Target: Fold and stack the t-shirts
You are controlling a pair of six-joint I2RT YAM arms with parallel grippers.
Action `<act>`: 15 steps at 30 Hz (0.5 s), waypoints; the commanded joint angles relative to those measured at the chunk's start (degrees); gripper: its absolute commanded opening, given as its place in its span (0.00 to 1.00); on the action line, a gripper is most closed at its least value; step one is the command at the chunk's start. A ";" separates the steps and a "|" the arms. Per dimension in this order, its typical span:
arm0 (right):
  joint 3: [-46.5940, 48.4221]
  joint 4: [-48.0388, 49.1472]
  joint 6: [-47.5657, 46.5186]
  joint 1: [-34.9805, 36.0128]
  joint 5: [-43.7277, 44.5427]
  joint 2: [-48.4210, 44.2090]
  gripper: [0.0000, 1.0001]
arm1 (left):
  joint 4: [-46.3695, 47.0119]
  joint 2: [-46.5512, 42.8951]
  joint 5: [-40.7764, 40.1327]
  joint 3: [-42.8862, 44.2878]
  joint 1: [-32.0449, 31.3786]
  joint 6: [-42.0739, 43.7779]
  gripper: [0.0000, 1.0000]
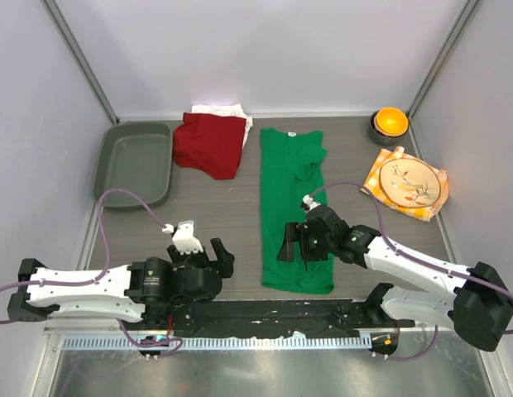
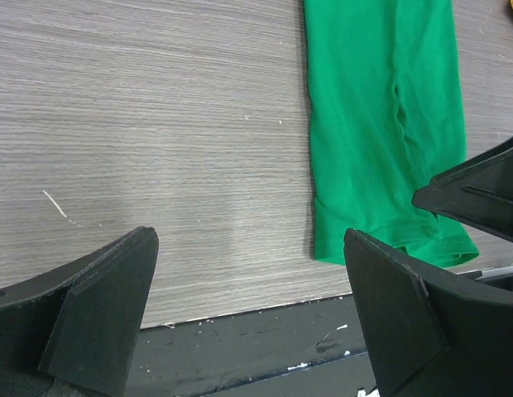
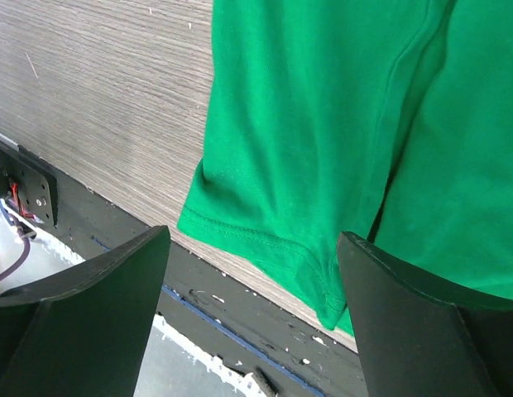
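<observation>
The bright green t-shirt (image 1: 293, 198) lies folded into a long strip down the table's middle, its white neck label at the far end. Its hem shows in the left wrist view (image 2: 381, 124) and the right wrist view (image 3: 323, 124). The dark red t-shirt (image 1: 209, 143) lies folded at the back on top of the white t-shirt (image 1: 227, 110). My right gripper (image 1: 304, 248) is open above the green shirt's near end, holding nothing. My left gripper (image 1: 200, 252) is open and empty over bare table, left of the green shirt.
A grey-green tray (image 1: 138, 162) sits at the back left. A plate (image 1: 414, 182) on an orange checked napkin (image 1: 377, 178) and a bowl (image 1: 389, 124) holding an orange thing sit at the back right. A black strip (image 1: 265, 318) runs along the near table edge.
</observation>
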 commanded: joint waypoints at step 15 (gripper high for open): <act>-1.78 -0.02 1.37 1.59 4.04 -1.22 0.78 | 1.38 -1.65 -2.30 -2.57 0.04 -1.66 1.00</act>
